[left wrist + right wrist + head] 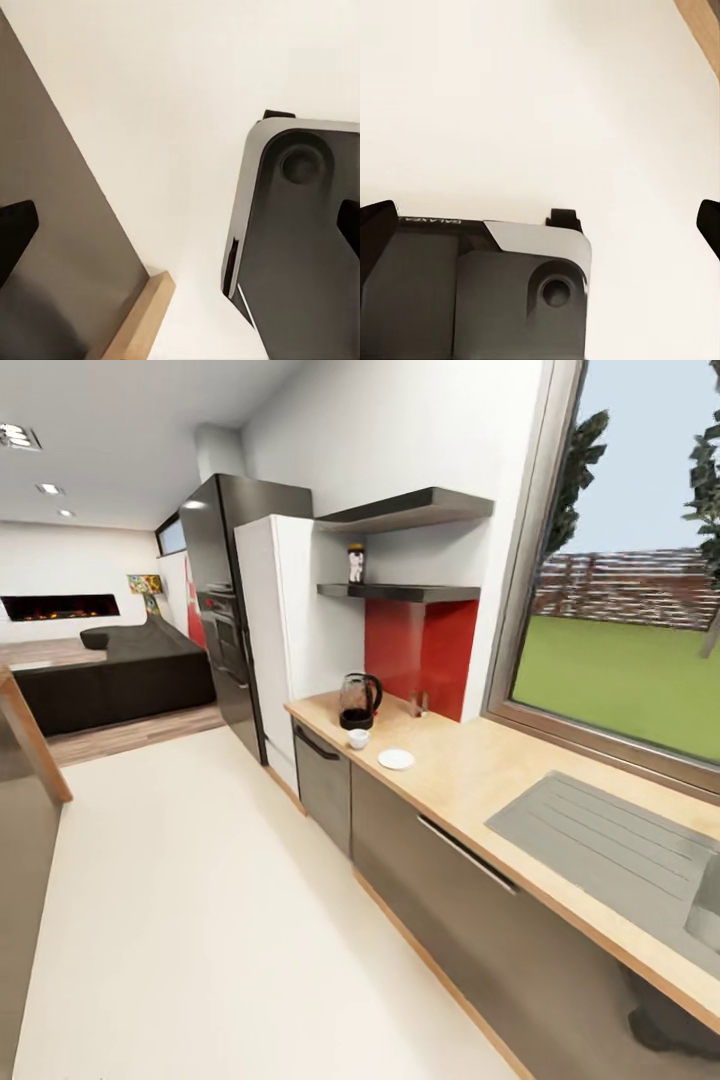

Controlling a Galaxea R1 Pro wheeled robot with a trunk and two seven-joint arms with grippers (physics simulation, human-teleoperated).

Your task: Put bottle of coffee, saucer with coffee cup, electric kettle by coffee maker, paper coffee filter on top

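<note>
- Black glass electric kettle [358, 702], small white cup [358, 739] and white round saucer [396, 759] sat mid-frame on the light wooden tabletop [480, 770].
- Left end effector [180, 225]: fingers apart.
- Right end effector [540, 221]: fingers apart.

- My head view shows the wooden countertop [520, 780] running along the wall under the window.
- At its far end, by the red backsplash, the electric kettle [359, 702] stands upright near the counter's end edge.
- The coffee cup [358, 738] sits just in front of the kettle, close to the front edge.
- The saucer [396, 759] lies bare beside the cup, apart from it.
- A grey sink drainboard [600, 845] is set into the near end.
- The lower shelf [400, 592] above the counter's far end carries the bottle of coffee [356, 563], upright near the shelf's inner end.
</note>
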